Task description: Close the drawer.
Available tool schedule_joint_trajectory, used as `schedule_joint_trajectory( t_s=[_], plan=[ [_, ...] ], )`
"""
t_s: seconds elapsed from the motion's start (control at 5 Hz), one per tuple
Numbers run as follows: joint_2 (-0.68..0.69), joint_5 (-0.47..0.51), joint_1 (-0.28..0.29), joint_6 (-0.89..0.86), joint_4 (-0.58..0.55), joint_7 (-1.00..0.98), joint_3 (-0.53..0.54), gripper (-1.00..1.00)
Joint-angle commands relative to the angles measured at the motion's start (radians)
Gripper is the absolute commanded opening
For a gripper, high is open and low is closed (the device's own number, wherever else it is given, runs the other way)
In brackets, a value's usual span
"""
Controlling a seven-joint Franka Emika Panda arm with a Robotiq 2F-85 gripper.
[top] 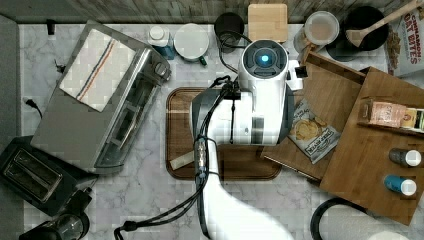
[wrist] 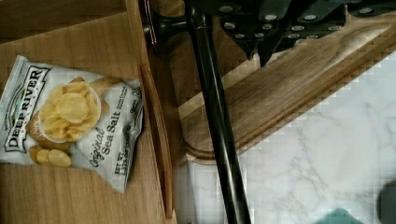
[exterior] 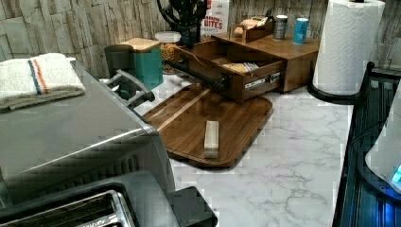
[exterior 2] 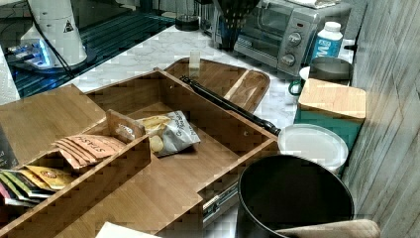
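A wooden drawer (exterior 2: 163, 163) is standing pulled open, holding a chip bag (wrist: 70, 119), its black handle (wrist: 217, 121) overhanging the marble counter (exterior: 283, 156); gripper state unclear.

The drawer (exterior 2: 208, 148) stands pulled out of its cabinet (top: 370, 165), with a bag of chips (wrist: 74, 121) lying on its floor. A bar handle (wrist: 215, 107) runs along the drawer's front. Just beyond that front lies a tray (exterior: 231, 127) on the marble counter (exterior: 293, 151) — a small block (exterior: 211, 138) rests on it. In the top view, a toaster oven (top: 105, 105) sits to the top view's left of the tray, a folded towel (top: 97, 67) on top — and two bottles (top: 402, 172) stand on the cabinet.
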Motion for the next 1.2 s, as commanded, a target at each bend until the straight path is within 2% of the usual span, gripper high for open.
schedule_joint_trajectory(
  t_s=[0.2,0.4,0.6,0.8,1.0,1.2],
  plan=[
    [0.085,-0.023,0.031,0.074,0.170,0.044,0.013,-1.00],
    [0.124,-0.073,0.025,0.143,0.163,0.009,0.006,-1.00],
    [0.136,-0.085,-0.011,0.237,0.115,-0.029,0.020,-1.00],
    [0.181,-0.101,0.004,0.269,0.121,-0.016,-0.006,-1.00],
    [0.209,-0.047,-0.024,0.251,0.126,-0.041,-0.003,-1.00],
    [0.228,-0.038,-0.028,0.275,0.112,-0.032,-0.005,-1.00]
  ],
)
